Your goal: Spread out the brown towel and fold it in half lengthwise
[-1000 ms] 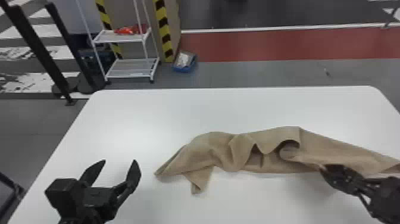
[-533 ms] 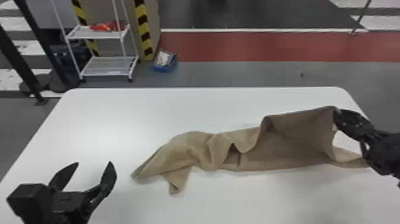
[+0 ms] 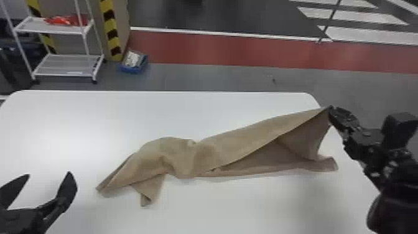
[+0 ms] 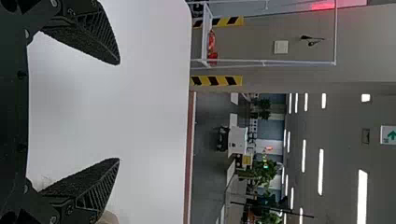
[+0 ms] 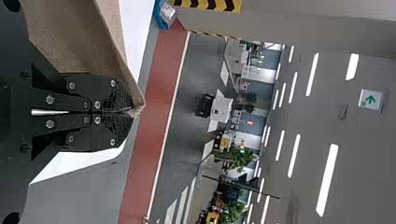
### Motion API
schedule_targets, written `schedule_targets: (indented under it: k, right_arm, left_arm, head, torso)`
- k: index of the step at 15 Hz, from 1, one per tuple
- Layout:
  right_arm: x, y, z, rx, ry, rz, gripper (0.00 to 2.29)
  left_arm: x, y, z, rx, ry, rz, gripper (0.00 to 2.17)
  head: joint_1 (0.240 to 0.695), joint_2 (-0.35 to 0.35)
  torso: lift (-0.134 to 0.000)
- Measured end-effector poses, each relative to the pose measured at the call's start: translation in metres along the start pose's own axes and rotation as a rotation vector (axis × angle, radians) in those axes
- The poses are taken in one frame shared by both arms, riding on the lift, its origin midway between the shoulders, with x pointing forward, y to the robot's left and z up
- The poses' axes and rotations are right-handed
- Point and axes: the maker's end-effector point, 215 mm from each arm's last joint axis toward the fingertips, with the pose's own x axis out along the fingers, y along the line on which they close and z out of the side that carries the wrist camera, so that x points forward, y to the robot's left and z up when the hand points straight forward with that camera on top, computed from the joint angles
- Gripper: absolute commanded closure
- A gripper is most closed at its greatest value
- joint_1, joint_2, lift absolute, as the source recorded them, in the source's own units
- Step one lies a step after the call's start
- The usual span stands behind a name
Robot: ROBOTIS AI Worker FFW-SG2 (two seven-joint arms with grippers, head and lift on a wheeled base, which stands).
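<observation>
Currently: brown towel (image 3: 242, 137), rumpled across desk (image 3: 77, 124); right pincer (image 3: 331, 109) grips one corner (image 5: 140, 104) by desk's right edge; left pincer (image 3: 49, 174), wide, over desk's left; hazard: one-sided pulling could twist folds.

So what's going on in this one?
The robot is working on spreading out the brown towel. Its right end effector is closed on a corner or edge of the cloth and holds it up at the right side of the white table. The rest lies across the table in a rumpled strip, with a loose flap at its left part. The left end effector is open and empty, over the table's left side. The towel is not yet flat or neatly folded.
</observation>
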Motion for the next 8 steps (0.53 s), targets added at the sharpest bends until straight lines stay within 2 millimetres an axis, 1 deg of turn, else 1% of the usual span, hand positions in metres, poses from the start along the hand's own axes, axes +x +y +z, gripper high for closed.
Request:
schedule_targets:
  k: [1,3,5,7,8]
  right_arm:
    - [0.005,0.002,-0.009,0.022,0.023,-0.002,0.0]
    - [0.014,0.005,-0.03,0.036,0.087,-0.012,0.0]
    - [0.018,0.002,-0.049,0.02,0.153,-0.037,0.04]
    - [0.018,-0.001,-0.058,0.003,0.187,-0.059,0.04]
    - [0.015,-0.001,-0.06,0.001,0.192,-0.058,0.04]
  left_arm:
    - [0.0,-0.001,0.0,-0.001,-0.001,-0.002,0.16]
    - [0.001,-0.003,0.001,-0.002,-0.002,-0.006,0.16]
    - [0.002,-0.004,0.002,-0.002,-0.005,-0.008,0.16]
    - [0.002,-0.005,0.004,-0.002,-0.008,-0.011,0.16]
    - [0.002,-0.005,0.004,-0.002,-0.008,-0.014,0.16]
  head:
    - [0.695,-0.149]
    - [0.695,-0.151]
    - [0.695,-0.156]
    - [0.695,-0.164]
    - [0.695,-0.167]
  torso:
    - [-0.124]
    - [-0.124]
    - [-0.124]
    - [-0.124]
    - [-0.124]
